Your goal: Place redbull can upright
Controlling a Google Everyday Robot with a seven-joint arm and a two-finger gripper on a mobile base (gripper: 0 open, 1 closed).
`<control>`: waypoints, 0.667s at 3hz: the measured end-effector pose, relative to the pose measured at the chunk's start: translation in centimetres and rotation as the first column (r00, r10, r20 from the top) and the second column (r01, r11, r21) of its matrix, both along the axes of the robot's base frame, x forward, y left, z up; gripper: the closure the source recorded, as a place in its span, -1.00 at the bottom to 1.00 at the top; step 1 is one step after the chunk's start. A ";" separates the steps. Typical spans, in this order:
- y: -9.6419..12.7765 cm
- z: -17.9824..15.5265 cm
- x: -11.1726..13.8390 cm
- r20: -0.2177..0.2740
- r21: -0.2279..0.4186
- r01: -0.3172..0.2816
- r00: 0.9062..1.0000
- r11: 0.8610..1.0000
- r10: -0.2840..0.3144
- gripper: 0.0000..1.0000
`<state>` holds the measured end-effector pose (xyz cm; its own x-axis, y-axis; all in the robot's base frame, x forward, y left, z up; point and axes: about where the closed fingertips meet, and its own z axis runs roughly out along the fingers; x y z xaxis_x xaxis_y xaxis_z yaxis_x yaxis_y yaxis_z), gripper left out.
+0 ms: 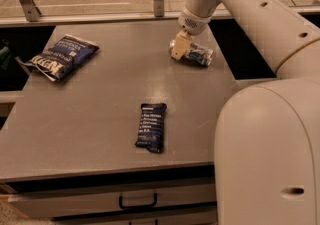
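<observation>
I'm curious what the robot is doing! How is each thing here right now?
redbull can: lying on its side, far right of the table, not upright yet.
gripper: down at the can's left end.
blue chip bag: lying flat, far left.
dark snack bar: lying flat, near the front.
drawer: closed.

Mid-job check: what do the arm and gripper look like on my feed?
The arm is matte off-white, made of thick rounded tubes dotted with small dark holes; a bulky white shell carries a dark slot. The gripper, by the redbull can at the far right of the table, is pale tan. No cables show.
</observation>
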<state>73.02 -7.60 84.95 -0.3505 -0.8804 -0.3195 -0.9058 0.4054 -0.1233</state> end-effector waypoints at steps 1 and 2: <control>1.5 2.1 -1.6 0.007 0.076 -0.047 0.999 0.996 0.047 0.77; 3.0 6.6 -3.6 0.074 0.209 -0.141 0.989 0.968 0.129 1.00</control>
<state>69.39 -4.63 91.51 -0.2079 -0.8276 -0.5214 -0.9476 0.3026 -0.1025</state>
